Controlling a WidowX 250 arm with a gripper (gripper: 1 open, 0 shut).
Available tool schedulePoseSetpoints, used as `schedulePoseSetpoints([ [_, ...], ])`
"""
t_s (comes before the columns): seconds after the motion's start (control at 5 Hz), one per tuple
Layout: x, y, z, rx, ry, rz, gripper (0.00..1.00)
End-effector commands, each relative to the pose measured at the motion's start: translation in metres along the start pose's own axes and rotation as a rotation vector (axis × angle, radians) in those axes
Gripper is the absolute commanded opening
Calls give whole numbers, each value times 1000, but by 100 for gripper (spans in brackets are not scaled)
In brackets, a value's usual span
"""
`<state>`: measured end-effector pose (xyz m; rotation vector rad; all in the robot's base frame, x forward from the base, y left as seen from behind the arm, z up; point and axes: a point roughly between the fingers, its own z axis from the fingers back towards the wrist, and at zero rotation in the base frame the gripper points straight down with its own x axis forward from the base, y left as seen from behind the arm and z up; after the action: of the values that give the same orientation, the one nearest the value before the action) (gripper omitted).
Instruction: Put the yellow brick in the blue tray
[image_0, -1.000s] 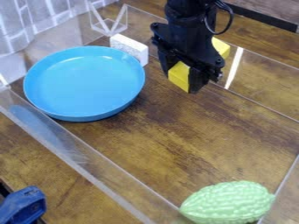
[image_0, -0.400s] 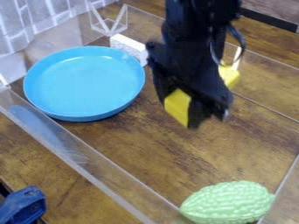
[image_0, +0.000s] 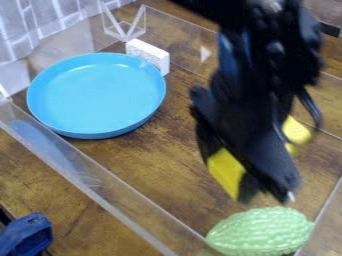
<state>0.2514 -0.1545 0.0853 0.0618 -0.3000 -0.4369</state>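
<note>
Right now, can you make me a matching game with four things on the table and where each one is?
Things:
1. yellow brick
2. blue tray
3. green bumpy gourd
4. small white box

Places:
A. at the bottom edge of the picture, just below the arm
B. lying empty on the left side of the table
C. held in the tool, up off the table
D. behind the tray's far rim, near the back

Right pairs: 1-C, 2-B, 3-A, 4-D
</note>
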Motion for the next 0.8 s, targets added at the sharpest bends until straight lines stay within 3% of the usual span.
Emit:
schedulePoseSetpoints([
  [0.0, 17, -22, -3, -18, -31, -29, 0],
  [0.2, 16, -28, -20, -33, -7, -64, 0],
  [0.6, 0, -21, -32, -45, 28, -59, 0],
])
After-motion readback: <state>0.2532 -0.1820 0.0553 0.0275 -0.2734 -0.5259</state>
